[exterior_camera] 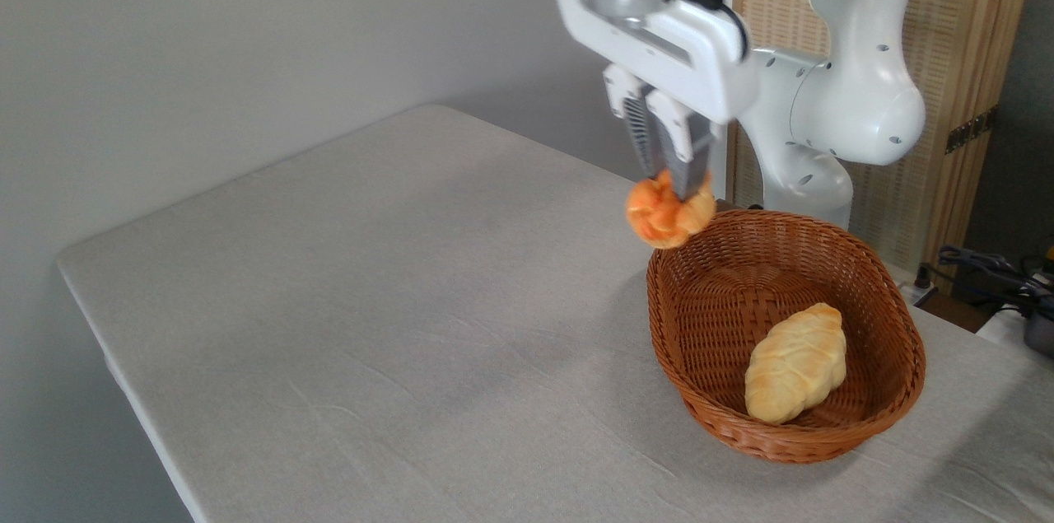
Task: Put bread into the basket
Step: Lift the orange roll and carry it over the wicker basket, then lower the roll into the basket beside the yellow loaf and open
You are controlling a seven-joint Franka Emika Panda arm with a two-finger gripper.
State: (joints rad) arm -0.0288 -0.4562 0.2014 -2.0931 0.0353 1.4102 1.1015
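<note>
The bread [665, 218], a small round orange-golden bun with a knotted top, hangs in the air, with my gripper [677, 184] shut on its upper part. It is above the table, just over the far left rim of the basket [683, 358], an oval reddish-brown wicker basket at the right side of the table. The bun's lower edge overlaps the rim in the picture, so I cannot tell whether it touches it.
A longer pale yellow oval loaf [795, 362] lies inside the basket toward its near right side. The grey cloth-covered table [370, 325] stretches left and forward. The arm's white base [832, 119] stands behind the basket, with cables [988, 263] at far right.
</note>
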